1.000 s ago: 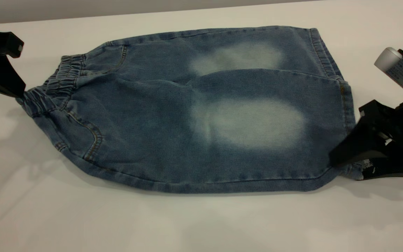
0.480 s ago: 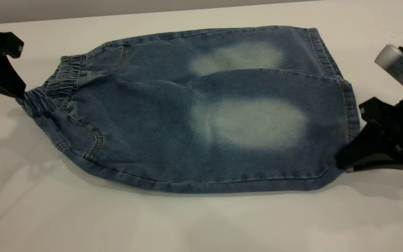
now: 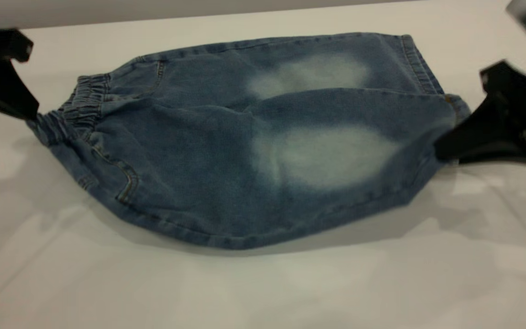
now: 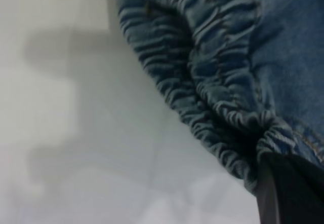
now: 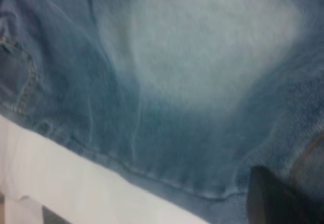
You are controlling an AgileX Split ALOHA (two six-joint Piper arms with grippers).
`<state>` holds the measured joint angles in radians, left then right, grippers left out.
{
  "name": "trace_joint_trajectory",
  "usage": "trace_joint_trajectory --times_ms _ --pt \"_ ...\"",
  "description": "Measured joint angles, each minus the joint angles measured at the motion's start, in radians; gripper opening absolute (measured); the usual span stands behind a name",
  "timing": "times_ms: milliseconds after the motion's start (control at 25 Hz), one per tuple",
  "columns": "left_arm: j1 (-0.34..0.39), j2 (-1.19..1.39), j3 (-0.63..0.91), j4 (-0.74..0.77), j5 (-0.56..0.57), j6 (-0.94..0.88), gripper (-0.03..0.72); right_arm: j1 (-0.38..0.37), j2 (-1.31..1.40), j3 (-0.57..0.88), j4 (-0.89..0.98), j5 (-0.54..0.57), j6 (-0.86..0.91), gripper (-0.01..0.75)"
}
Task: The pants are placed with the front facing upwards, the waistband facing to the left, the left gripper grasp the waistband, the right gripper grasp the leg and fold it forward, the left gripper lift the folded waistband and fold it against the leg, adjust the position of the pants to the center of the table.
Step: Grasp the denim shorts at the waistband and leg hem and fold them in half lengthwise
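Short blue denim pants [image 3: 226,151] with pale faded oval patches lie front up on the white table [image 3: 263,288], the waistband [image 3: 73,112] toward the left. My left gripper [image 3: 32,116] is shut on the near corner of the ruffled waistband [image 4: 223,107]. At the other end, my right gripper [image 3: 443,153] is shut on the near leg's hem and holds that corner off the table. The near edge of the pants hangs in a curve between the two grippers, with a shadow under it. The right wrist view shows the near leg [image 5: 202,82] close up.
The far leg [image 3: 318,68] still rests flat on the table. Bare white surface stretches in front of the pants and to both sides. The table's far edge [image 3: 199,16] runs just behind the pants.
My right gripper has risen and moved back, lifting the near leg's hem corner off the table. The left gripper has risen slightly with the waistband. The near edge of the pants now sags.
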<state>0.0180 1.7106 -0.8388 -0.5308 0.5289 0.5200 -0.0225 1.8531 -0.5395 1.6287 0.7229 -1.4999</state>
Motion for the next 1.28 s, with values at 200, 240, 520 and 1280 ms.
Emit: trace_joint_trajectory --times_ms 200,240,520,1280 --pt "0.0 0.0 -0.08 0.004 0.037 -0.007 0.015 0.0 -0.072 -0.076 -0.094 -0.024 0.093 0.027" --pt "0.0 0.0 -0.096 0.005 0.051 -0.007 0.015 0.0 -0.071 -0.099 -0.121 -0.024 0.117 0.027" --pt "0.0 0.006 -0.163 0.008 0.039 -0.007 0.015 0.0 -0.068 -0.255 -0.243 -0.038 0.246 0.027" --pt "0.0 0.125 -0.304 0.007 -0.062 -0.006 0.015 0.0 0.113 -0.546 -0.272 -0.067 0.281 0.027"
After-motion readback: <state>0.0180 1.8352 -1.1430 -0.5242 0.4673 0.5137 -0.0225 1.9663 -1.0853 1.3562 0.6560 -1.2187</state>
